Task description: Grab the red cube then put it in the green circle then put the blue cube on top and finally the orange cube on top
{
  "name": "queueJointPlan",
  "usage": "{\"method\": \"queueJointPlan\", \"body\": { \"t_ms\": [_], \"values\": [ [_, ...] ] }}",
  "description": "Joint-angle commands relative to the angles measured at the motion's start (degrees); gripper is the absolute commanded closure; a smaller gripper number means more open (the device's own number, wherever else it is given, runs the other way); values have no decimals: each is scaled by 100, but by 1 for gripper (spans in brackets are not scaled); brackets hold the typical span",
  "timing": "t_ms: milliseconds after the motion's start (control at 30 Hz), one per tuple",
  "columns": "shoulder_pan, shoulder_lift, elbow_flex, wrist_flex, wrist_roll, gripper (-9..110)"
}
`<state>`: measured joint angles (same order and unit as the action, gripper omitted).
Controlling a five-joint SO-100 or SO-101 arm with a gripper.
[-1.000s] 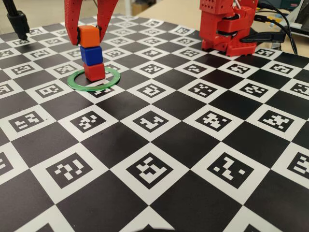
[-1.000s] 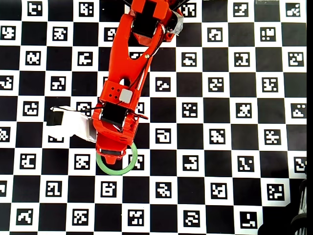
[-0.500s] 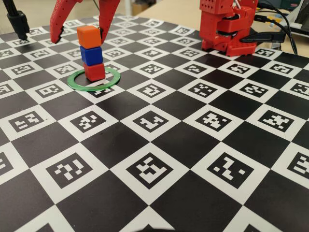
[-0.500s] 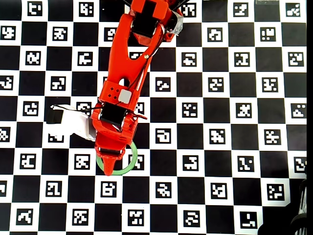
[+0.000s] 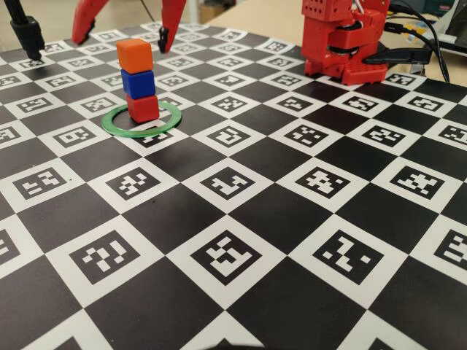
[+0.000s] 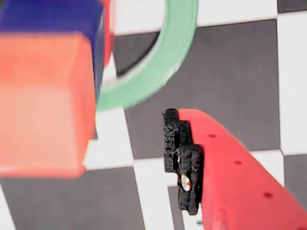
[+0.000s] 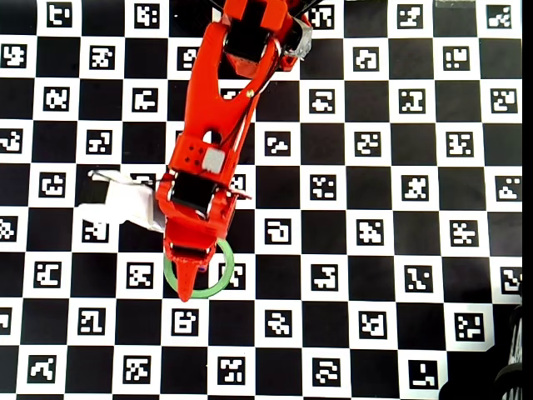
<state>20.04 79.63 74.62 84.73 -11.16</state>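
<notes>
Three cubes (image 5: pixel 138 80) stacked in one green circle (image 5: pixel 141 119).

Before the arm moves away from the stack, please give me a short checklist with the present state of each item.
1. Gripper open, jaws clear of the orange cube: ok.
2. Orange cube sits on the blue cube: ok.
3. Blue cube sits on the red cube: ok.
4. Red cube inside the green circle: ok.
5. Stack exactly straight: cannot tell; the cubes look a little offset.

Overhead, the arm (image 7: pixel 208 167) hides the cube stack (image 5: pixel 139 80) — ring (image 7: pixel 223 279) half-covered.
</notes>
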Motion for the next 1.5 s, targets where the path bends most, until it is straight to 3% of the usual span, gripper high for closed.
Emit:
{"method": "queueJointPlan", "body": {
  "t_ms": [0,133,333,733,1133,1467],
  "values": [
    [62,1160,-457,211,18,43],
    [79,1714,-308,404,-44,49],
    [141,2813,738,35,-422,72],
    [-123,4474,2751,-914,-1380,107],
    [-1336,6662,5704,-2452,-3463,107],
    [-1749,8139,8007,-2716,-4746,107]
  ]
}}
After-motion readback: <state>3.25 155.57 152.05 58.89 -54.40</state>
